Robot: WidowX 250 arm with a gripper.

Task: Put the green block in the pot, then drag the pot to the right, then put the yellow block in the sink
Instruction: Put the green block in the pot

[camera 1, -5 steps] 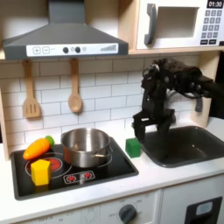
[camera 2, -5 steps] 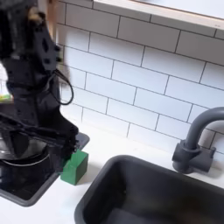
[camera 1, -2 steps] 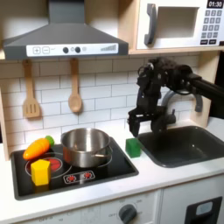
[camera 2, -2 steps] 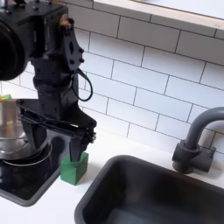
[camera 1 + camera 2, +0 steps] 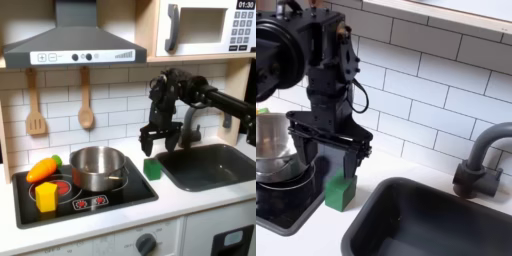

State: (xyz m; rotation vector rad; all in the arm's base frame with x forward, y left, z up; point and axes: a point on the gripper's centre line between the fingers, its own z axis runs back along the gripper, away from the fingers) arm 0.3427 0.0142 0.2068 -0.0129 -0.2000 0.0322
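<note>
Green block sits on the counter between the pot and the sink. Gripper hovers just above it, jaws spread and empty. Recommended: centre over the cube, descend straight, then close squarely.

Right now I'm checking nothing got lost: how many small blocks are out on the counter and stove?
2. The green block sits on the counter between stove and sink, under the pincer. The yellow block sits on the stove's front left burner in the first exterior view.

White tiled wall, grey range hood, microwave, hanging wooden utensils, white countertop
</note>
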